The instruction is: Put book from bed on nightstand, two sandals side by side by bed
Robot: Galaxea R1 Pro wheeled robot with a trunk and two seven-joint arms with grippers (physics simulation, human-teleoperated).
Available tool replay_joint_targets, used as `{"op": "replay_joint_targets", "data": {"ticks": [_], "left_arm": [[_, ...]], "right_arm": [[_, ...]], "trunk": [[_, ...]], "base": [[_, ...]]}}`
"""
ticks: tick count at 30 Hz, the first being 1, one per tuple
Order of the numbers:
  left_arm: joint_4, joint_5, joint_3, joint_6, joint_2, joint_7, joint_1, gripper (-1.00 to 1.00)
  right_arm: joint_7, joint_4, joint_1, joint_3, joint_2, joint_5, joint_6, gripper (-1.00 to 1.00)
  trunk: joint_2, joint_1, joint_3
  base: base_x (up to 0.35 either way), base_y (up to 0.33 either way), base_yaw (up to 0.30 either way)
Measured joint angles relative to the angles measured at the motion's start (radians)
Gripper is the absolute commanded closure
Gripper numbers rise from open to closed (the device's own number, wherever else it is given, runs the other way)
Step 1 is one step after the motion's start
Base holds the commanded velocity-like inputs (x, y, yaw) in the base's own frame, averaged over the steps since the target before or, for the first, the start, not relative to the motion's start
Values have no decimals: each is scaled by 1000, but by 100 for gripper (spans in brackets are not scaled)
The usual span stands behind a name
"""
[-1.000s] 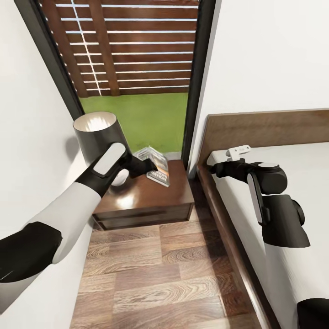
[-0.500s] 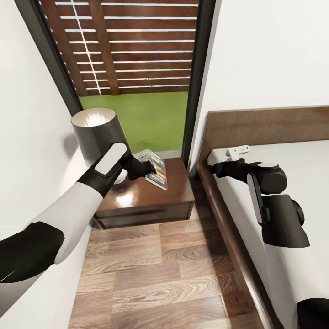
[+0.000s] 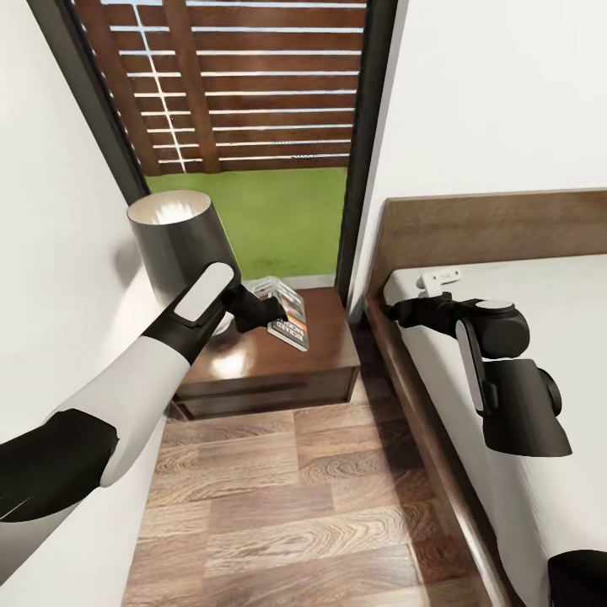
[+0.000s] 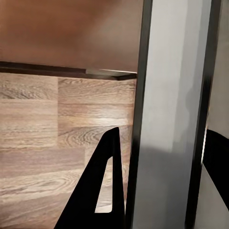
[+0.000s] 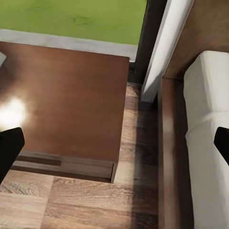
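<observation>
Head view: the small thin paperback book [image 3: 287,314] with a dark cover, orange band and white lettering sits over the rear part of the glossy dark reddish-brown wooden nightstand [image 3: 278,358], towards its window-side edge, still held above the worktop by the left gripper. The left gripper [image 3: 268,310] sits at the book's near end, and the book is not yet placed. The jaws are clenched on the book. A dark cylindrical lamp with a pale inner shade [image 3: 179,242] occupies the wall-side rear corner, which explains why the book is held towards the bed-side half. The right gripper [image 3: 396,312] is parked over the head corner of the large low bed with a dark brown frame and off-white mattress [image 3: 539,287], clear of the working arm; its jaw state cannot be told here. Left wrist view: two dark fingers stand on either side of the pale grey, dark-edged book held between them, with brown wood-plank floor [image 4: 43,138] beyond. Right wrist view: two dark fingertips [image 5: 9,148] sit at opposite borders with nothing between them, so these jaws are spread and empty above the nightstand and bed edge.
</observation>
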Motion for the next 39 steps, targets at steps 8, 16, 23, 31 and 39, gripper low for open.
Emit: {"op": "replay_joint_targets", "data": {"ticks": [8,16,23,31,39], "left_arm": [[0,-1,0,1,0,1,0,100],[4,0,-1,1,0,1,0,100],[4,0,-1,0,0,4,0,100],[-5,-5,-1,0,0,15,0,100],[-7,-8,-2,0,-4,18,-1,100]], "right_arm": [[1,0,0,0,0,0,0,-100],[1,0,0,1,0,0,0,-100],[1,0,-1,2,0,-1,0,-100],[1,0,0,4,1,-2,0,-100],[1,0,1,3,1,-2,0,-100]], "trunk": [[-56,31,-25],[-112,61,-50],[-154,84,-69],[-154,84,-69],[-154,84,-71]], "base": [[0,0,0],[0,0,0],[0,0,0],[0,0,0],[0,0,0]]}}
